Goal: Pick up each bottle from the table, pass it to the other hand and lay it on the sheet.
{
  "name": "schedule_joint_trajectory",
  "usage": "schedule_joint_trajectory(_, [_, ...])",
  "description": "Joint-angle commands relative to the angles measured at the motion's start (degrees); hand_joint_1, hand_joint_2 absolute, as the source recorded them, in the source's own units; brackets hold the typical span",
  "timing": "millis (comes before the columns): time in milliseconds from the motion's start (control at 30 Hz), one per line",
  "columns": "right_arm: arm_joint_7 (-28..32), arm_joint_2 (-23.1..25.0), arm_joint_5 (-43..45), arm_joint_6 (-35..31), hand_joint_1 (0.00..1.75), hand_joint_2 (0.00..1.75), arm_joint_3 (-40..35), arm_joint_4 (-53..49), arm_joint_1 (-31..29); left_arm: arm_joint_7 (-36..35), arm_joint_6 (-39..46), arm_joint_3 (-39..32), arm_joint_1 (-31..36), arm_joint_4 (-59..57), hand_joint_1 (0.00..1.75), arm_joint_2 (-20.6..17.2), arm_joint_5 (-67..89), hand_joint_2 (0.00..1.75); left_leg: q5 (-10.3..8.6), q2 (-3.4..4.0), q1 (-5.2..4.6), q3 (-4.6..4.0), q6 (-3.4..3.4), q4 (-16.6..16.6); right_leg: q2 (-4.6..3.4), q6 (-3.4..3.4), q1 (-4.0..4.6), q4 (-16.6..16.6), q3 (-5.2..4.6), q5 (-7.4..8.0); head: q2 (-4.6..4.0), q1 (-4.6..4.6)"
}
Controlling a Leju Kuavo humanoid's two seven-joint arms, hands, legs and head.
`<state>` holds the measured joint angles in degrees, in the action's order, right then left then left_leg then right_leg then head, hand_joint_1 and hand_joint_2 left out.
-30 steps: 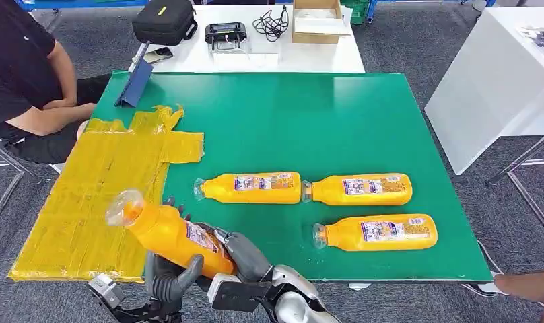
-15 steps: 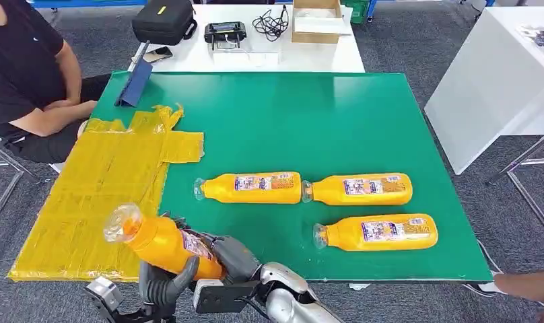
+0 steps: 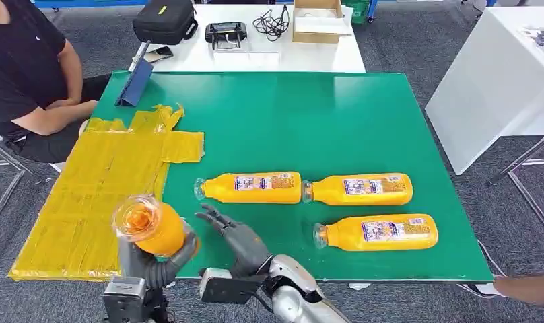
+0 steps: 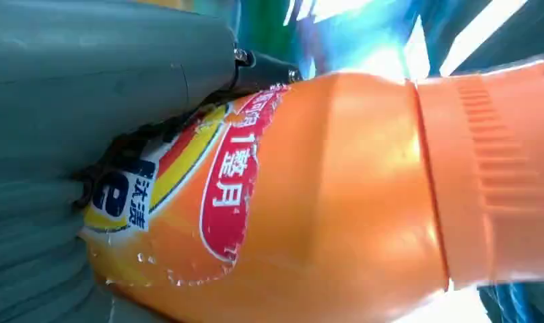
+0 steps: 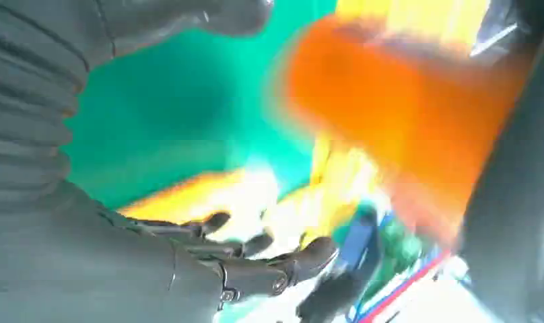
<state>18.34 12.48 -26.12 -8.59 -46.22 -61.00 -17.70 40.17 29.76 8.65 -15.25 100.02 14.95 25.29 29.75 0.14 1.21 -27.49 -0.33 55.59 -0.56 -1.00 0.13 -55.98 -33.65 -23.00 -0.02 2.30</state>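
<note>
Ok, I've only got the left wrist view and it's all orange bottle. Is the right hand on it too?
Observer: No. In the head view the right hand is open beside the held bottle, fingers spread; the left hand grips it alone.
Operator: Where is it relative to the sheet?
Observer: Over the near corner of the yellow sheet, by its edge with the green table, top tilted up toward the head camera.
Operator: How many remain on the table?
Observer: Three, on their sides: the middle bottle and far-right bottle end to end, the near bottle closer to the robot.
</note>
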Motion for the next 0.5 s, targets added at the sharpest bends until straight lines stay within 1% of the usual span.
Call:
schedule_joint_trajectory(33, [-0.74,-5.69,1.87,3.32,0.0,1.75,13.64,-1.96,-11.82,-10.85,10.24,-1.78,10.84,-11.62,1.75,-6.36,36.39,1.75,-0.1,-0.22,-0.11,0.03,0.11,-0.06,0.25,-0.07,-0.11,0.05,0.1,0.03,0.0,-0.02])
schedule_joint_trajectory(67, [-0.82,-5.65,1.89,4.42,0.0,1.75,13.66,0.1,-14.01,-12.96,10.24,-4.56,12.24,-14.22,1.75,-6.61,43.47,1.75,-0.12,-0.18,-0.1,0.06,0.09,-0.07,0.19,-0.05,-0.09,0.06,0.12,0.04,0.0,-0.07])
schedule_joint_trajectory(100, [-1.38,-5.36,2.05,5.76,0.0,1.75,13.66,2.67,-16.45,-14.18,10.24,-7.22,14.12,-18.17,1.75,-7.43,46.74,1.75,-0.12,-0.12,-0.14,0.11,0.08,-0.09,0.13,-0.04,-0.13,0.04,0.14,0.04,0.0,-0.05])
schedule_joint_trajectory(200, [-1.3,-4.38,1.96,6.73,0.0,1.75,13.37,8.03,-19.95,-15.13,10.24,-11.24,18.54,-26.91,1.75,-10.1,49.97,1.75,-0.13,0.01,-0.17,0.2,0.06,-0.15,0.01,-0.01,-0.22,0.04,0.24,0.08,0.0,-0.07])
schedule_joint_trajectory(233, [-1.71,-4.17,1.51,7.39,0.0,1.75,12.61,10.65,-21.46,-17.43,10.24,-11.88,21.23,-33.66,1.75,-12.07,52.99,1.75,-0.18,0.03,-0.16,0.29,0.05,-0.24,0.01,0.01,-0.21,0.11,0.31,0.13,0.0,-0.07])
schedule_joint_trajectory(300, [-1.81,-4.02,1.45,7.68,0.0,1.75,12.37,12.37,-22.34,-17.51,10.24,-12.17,22.91,-36.47,1.75,-13.27,52.78,1.75,-0.17,-0.06,-0.12,0.31,0.02,-0.16,0.07,0.01,-0.18,0.04,0.3,0.07,0.0,-0.04])
schedule_joint_trajectory(333, [-1.79,-3.96,1.37,7.84,0.0,1.75,12.07,13.77,-22.91,-19.44,10.24,-12.22,24.55,-40.78,1.75,-14.04,55.13,1.75,-0.21,-0.04,-0.09,0.4,0.0,-0.23,0.07,0.03,-0.14,0.07,0.34,0.1,0.0,-0.02])
schedule_joint_trajectory(400, [-1.79,-3.86,1.37,7.99,0.0,1.75,11.95,14.96,-23.52,-19.68,10.24,-12.12,25.64,-42.46,1.75,-14.54,55.25,1.75,-0.19,-0.08,-0.1,0.32,-0.03,-0.09,0.09,0.0,-0.12,-0.14,0.23,0.02,0.0,-0.07])
schedule_joint_trajectory(433, [-2.42,-3.81,0.98,8.87,0.0,1.75,10.96,17.09,-24.96,-22.12,10.24,-11.17,28.31,-48.89,1.75,-16.11,57.29,1.75,-0.24,-0.11,-0.04,0.37,-0.04,-0.16,0.13,0.01,-0.06,-0.05,0.29,0.06,0.0,-0.02])
schedule_joint_trajectory(467, [-2.69,-3.61,1.07,9.54,0.0,1.75,10.48,18.94,-26.03,-24.06,10.24,-10.53,30.21,-52.68,1.75,-17.38,58.28,1.75,-0.21,-0.07,-0.08,0.33,-0.03,-0.13,0.09,-0.01,-0.1,-0.1,0.22,0.04,0.0,-0.02])
schedule_joint_trajectory(500, [-2.63,-3.14,1.56,10.5,0.0,1.75,10.32,21.69,-27.41,-24.1,10.24,-10.06,33.01,-57.6,1.75,-18.82,57.8,1.75,-0.23,-0.08,-0.07,0.37,-0.01,-0.17,0.12,-0.02,-0.09,-0.08,0.26,0.05,0.0,-0.02])
